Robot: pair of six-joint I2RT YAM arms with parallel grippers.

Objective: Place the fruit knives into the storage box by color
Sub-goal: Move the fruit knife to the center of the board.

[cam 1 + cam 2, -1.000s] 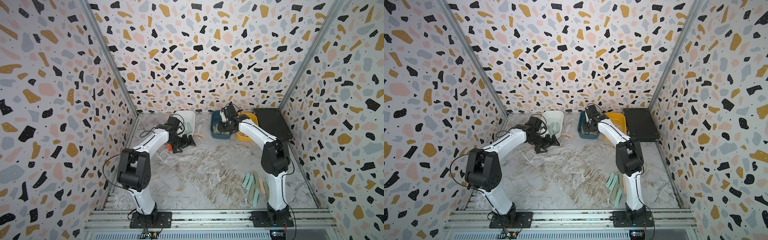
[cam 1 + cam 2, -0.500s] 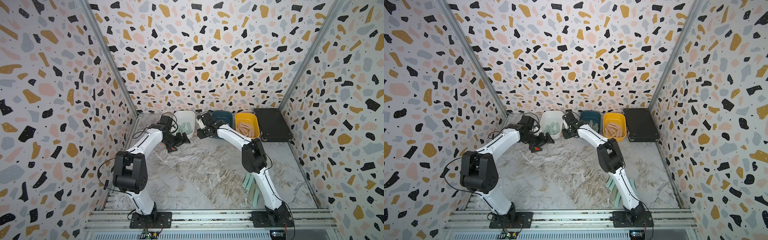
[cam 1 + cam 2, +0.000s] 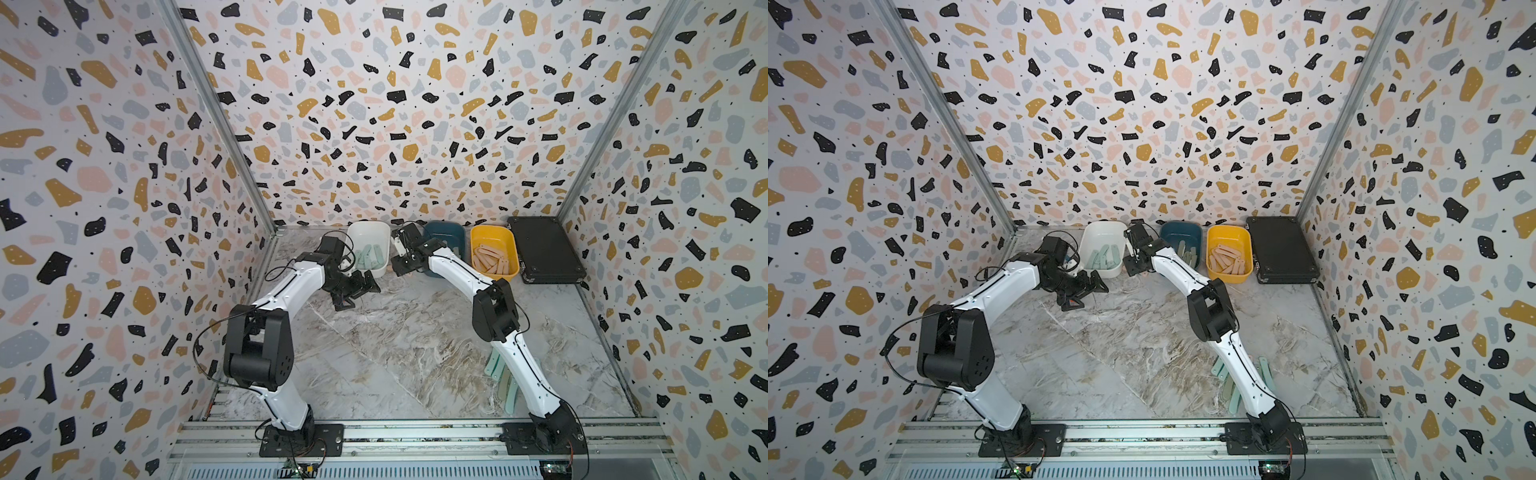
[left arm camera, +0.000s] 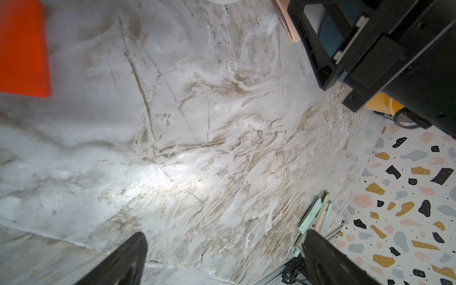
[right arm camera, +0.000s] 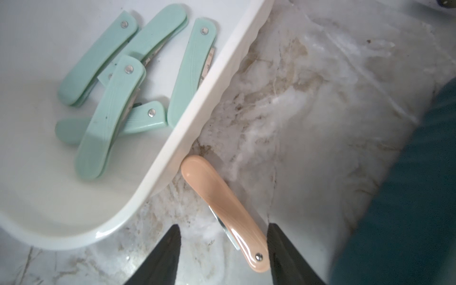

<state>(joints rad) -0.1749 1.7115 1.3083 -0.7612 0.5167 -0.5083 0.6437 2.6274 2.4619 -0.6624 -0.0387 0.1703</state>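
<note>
Peach knife (image 5: 217, 197) lies between spread fingers of the right end effector (image 5: 223, 225).

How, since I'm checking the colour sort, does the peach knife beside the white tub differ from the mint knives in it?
The peach knife lies on the table outside the white tub; the mint knives lie inside. The peach knife lies alone; the mint knives overlap. All are folded.

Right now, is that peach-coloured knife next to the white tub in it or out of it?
Out. The peach knife lies on the marble table, its rounded end by the white tub's outer wall.
</note>
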